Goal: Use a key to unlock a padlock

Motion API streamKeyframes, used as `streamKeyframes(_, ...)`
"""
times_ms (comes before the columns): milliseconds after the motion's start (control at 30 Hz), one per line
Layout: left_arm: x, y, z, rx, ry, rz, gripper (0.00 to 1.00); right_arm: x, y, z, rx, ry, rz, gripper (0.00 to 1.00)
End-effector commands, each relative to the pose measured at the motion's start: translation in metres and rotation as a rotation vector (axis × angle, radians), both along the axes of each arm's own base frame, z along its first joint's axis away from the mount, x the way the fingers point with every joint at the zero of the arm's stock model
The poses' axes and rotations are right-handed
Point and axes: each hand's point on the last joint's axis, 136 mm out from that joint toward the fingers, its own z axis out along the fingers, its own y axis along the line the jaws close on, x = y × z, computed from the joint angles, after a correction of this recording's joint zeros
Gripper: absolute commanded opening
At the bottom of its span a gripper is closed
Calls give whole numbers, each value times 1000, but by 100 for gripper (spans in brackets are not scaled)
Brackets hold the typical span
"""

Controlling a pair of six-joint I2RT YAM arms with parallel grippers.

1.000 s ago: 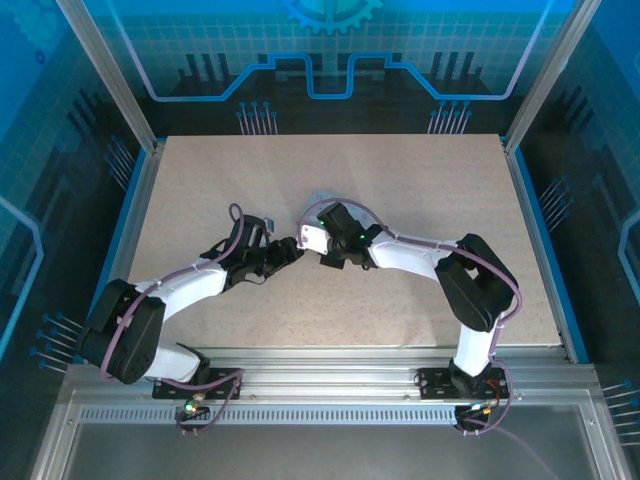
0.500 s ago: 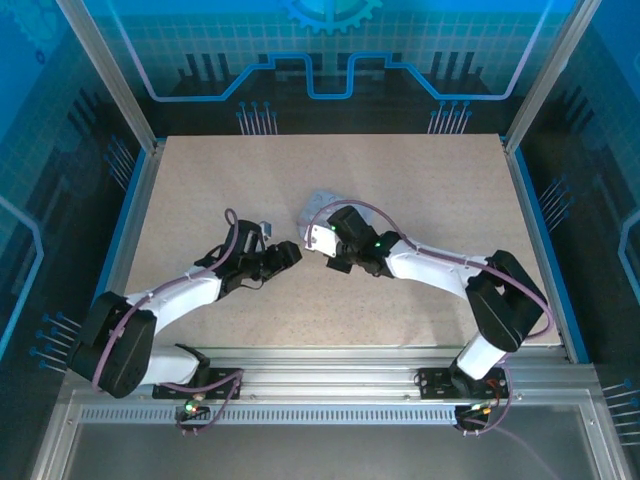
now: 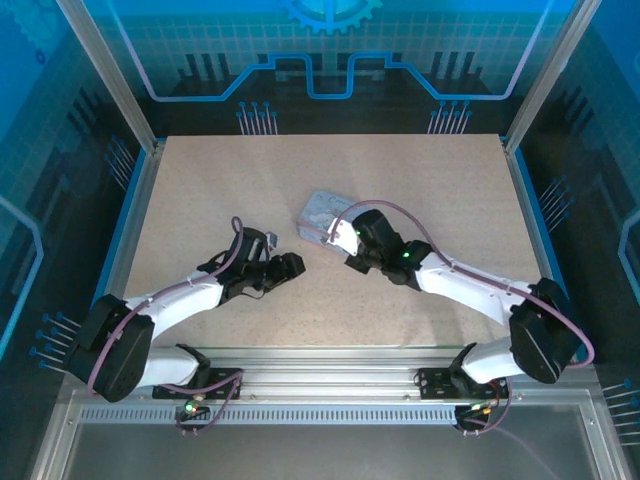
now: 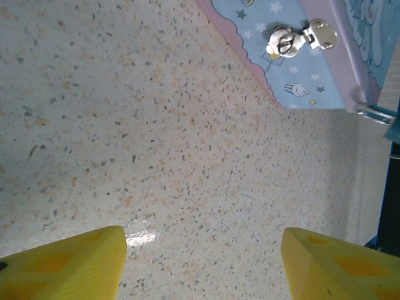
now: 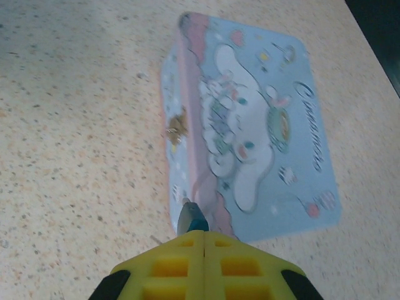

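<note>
Right wrist view: right gripper clamps key short of padlock; left gripper gapes (idle). Unbraced box may skid when pushed, key missing keyhole.

One cartoon-printed box, one small padlock, one key, two grippers: left gripper, right gripper

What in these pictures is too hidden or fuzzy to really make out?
- Key: right wrist view, only its tip pokes out of the shut right hand.
- Padlock: left wrist view, too small to tell whether it is locked or open.
- Box: top view, partly covered by the right arm.
</note>
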Motion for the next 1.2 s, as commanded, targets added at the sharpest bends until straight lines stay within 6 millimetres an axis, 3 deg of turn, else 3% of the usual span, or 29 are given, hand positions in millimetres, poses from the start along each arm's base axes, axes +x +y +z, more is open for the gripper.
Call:
streamKeyframes(0, -9, 0, -5, 1, 27, -4, 68, 13, -27, 18, 69, -30, -133, 0)
streamKeyframes(100, -8, -2, -4, 0, 24, -3, 68, 23, -50, 25, 82, -46, -230, 0)
streamKeyframes(367, -5, -4, -4, -1, 18, -4, 68, 42, -117, 6, 53, -16, -495, 0)
streamKeyframes(633, -5, -3, -2, -1, 12, -3, 68, 60, -170, -17, -69, 38, -716, 0)
streamKeyframes(967, -4, -3, -1, -2, 7, 3, 68, 63, -205, -55, -199, 140, -863, 0)
streamKeyframes(1167, -4, -2, 0, -1, 5, 10, 68, 63, -198, -70, -192, 203, -860, 0)
